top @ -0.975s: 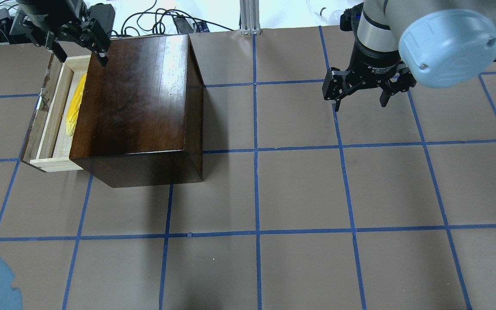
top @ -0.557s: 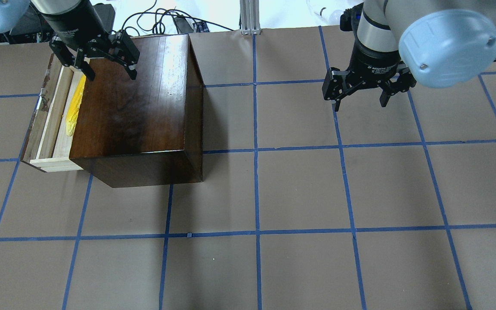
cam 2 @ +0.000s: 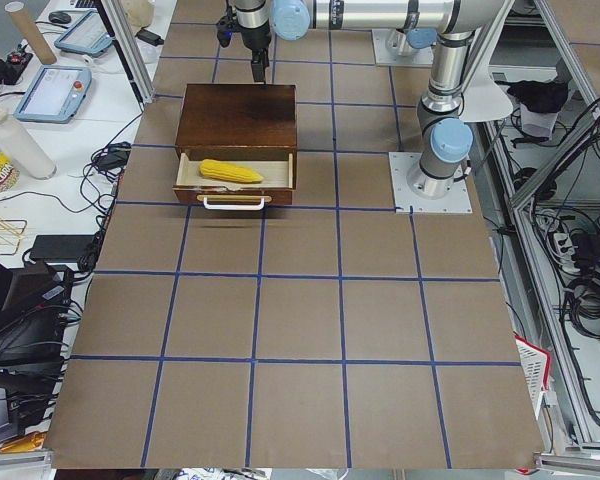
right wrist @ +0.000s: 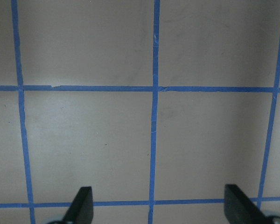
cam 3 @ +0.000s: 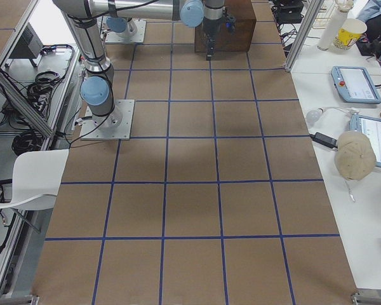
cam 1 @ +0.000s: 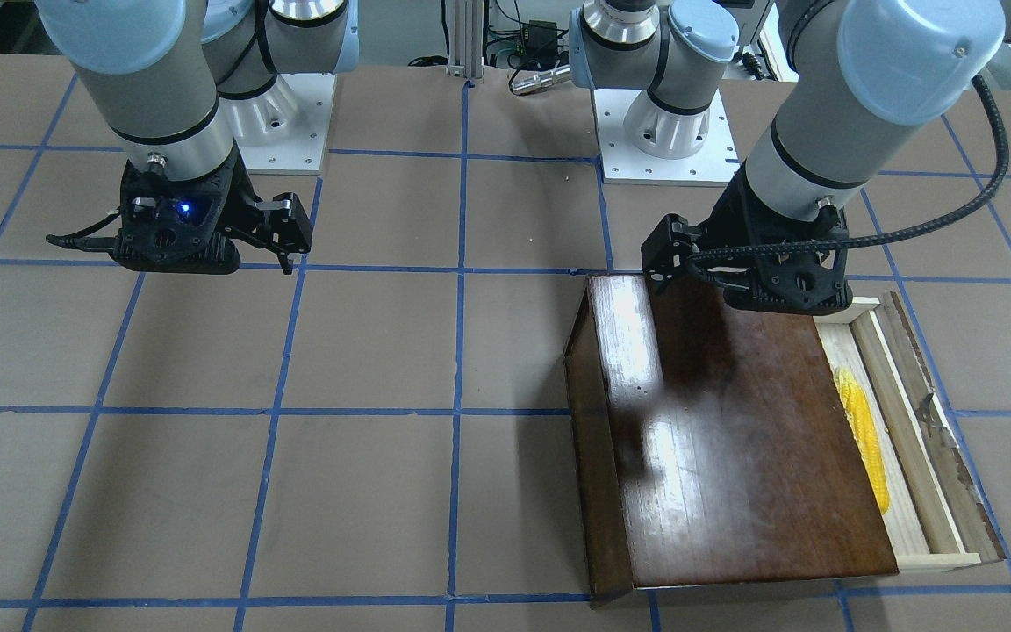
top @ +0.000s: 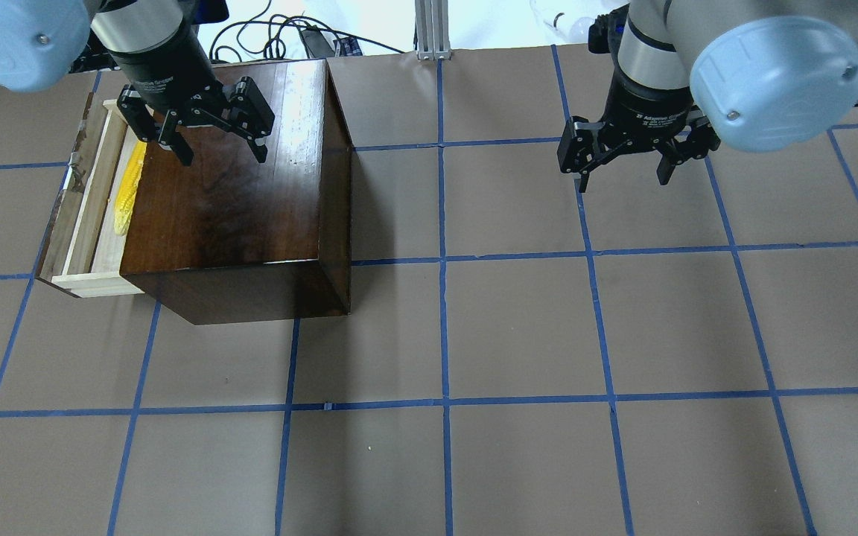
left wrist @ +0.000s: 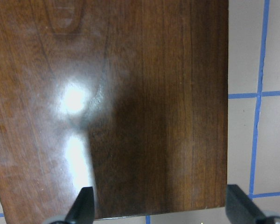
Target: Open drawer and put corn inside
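Yellow, bumpy corn (top: 128,191) lies in the pale unfinished-wood drawer (top: 94,284).

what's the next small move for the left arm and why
Probably lift the open left gripper away from the glossy dark-brown wooden box: the small yellow corn cob already lies in the pulled-out pale wooden drawer, and it holds nothing.

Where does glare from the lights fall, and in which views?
Overhead view: a white streak on top of the box, beside the left tool. Front-facing view: bright patches on that top. Left wrist view: two soft white spots.
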{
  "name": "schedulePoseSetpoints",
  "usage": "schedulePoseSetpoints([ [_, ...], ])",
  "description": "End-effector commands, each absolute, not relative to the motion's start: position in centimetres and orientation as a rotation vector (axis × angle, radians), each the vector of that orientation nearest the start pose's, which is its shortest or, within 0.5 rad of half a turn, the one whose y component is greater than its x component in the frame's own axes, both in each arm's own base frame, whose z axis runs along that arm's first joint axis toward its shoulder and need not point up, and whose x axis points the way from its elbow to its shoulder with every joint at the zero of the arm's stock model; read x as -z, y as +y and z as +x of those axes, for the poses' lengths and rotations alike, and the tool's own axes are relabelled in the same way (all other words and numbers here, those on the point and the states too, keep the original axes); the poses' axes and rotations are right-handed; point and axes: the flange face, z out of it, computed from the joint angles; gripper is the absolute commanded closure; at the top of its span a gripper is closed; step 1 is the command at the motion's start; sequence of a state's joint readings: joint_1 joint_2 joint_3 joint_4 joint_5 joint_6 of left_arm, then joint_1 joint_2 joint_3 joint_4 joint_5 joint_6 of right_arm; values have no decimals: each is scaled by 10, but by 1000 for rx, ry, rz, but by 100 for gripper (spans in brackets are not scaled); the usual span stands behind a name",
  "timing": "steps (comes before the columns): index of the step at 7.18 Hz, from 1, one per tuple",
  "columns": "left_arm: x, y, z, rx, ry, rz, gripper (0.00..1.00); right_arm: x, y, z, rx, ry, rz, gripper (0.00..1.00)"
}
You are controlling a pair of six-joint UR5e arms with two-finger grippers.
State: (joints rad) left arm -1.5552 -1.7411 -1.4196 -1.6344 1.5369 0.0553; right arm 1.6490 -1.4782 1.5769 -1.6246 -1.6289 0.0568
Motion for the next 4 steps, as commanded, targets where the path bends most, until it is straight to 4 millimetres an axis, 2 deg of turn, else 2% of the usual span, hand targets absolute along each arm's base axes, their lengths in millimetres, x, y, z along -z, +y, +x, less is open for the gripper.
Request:
schedulePoseSetpoints([
  [1, -467, -558, -127, -122, 3177, 59, 0, -443, -514, 168, -65, 3203, -37, 0],
  [4, -465, -563, -126, -96, 3177, 47, 0, -443, -513, 168, -67, 3203, -37, 0],
])
